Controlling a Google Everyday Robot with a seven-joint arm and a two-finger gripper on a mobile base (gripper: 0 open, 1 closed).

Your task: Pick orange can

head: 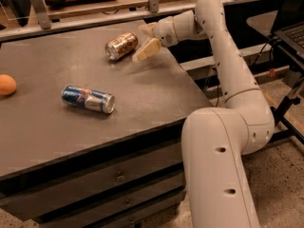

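Note:
The orange can (121,45) lies on its side at the far part of the grey table (142,94), its silver end facing left and toward me. My gripper (144,39) is just right of the can, low over the table, open, with one cream finger (146,50) in front and the other (146,29) behind the can's right end. The fingers are close to the can but not closed on it.
A blue-and-silver can (88,99) lies on its side at the table's middle left. An orange ball (7,85) sits at the left edge. A railing and shelf (95,4) run behind the table. Drawers (118,175) are under the tabletop.

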